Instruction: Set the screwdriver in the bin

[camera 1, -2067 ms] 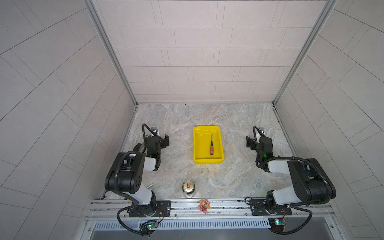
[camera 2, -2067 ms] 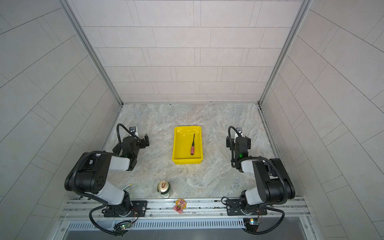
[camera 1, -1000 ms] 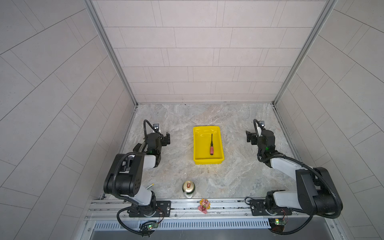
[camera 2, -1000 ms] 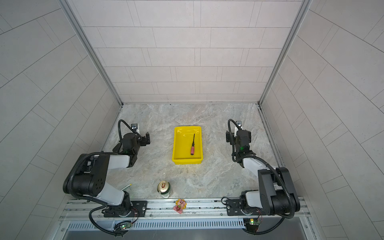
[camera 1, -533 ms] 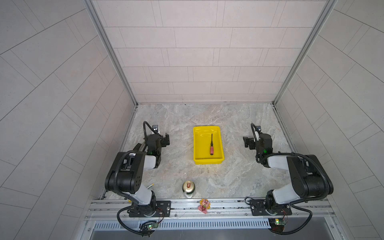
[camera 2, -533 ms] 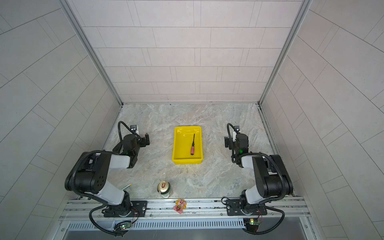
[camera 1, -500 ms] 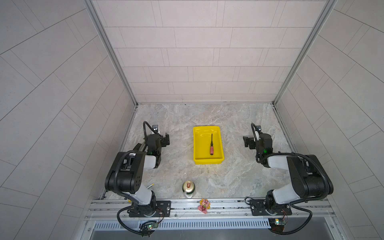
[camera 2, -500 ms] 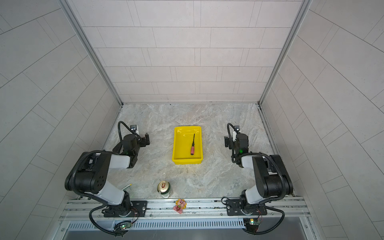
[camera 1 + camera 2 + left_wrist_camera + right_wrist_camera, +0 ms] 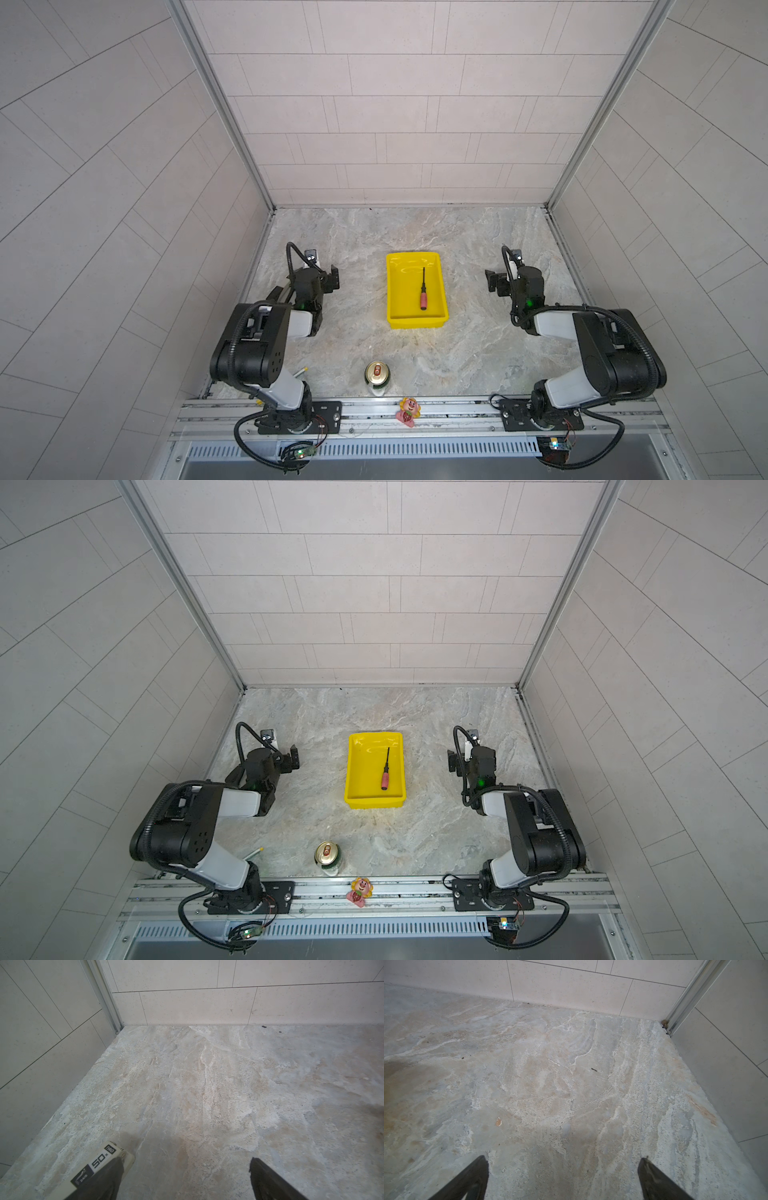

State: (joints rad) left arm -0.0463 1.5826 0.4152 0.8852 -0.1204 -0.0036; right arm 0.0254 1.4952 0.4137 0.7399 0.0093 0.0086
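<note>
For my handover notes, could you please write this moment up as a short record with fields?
screwdriver: lying flat inside the bin, handle toward the robot, shaft toward the back wall
bin: yellow, mid-table between the arms
left tool: open, holding nothing, over bare table left of the bin
right tool: open, holding nothing, over bare table right of the bin
can: upright near the front rail
task status: looks done
</note>
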